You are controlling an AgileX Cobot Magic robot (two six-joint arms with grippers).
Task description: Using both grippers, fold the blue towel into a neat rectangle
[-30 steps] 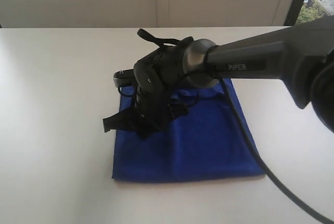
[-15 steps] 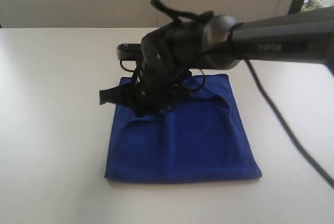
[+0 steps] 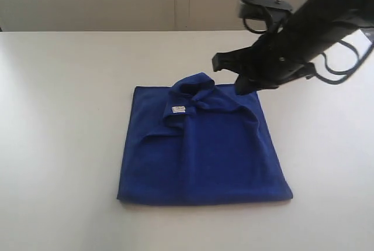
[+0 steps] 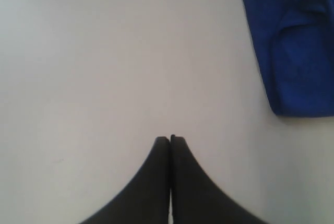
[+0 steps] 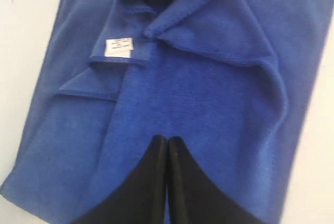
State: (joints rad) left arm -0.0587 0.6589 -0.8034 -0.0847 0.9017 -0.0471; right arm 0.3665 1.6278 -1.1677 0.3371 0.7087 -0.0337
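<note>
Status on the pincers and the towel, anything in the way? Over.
Left pincer shut, empty, over bare table. Right pincer shut, empty, above towel. Towel folded, top layer bunched, label showing. No obstruction seen.

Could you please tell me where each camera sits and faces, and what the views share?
Exterior: off the arms, looking obliquely down across the table at the blue towel; right gripper shows.
Left wrist: on the left arm, facing bare table; shut left gripper shows.
Right wrist: on the right arm, facing the towel; shut right gripper shows.
Shared: all see the towel's white label.
</note>
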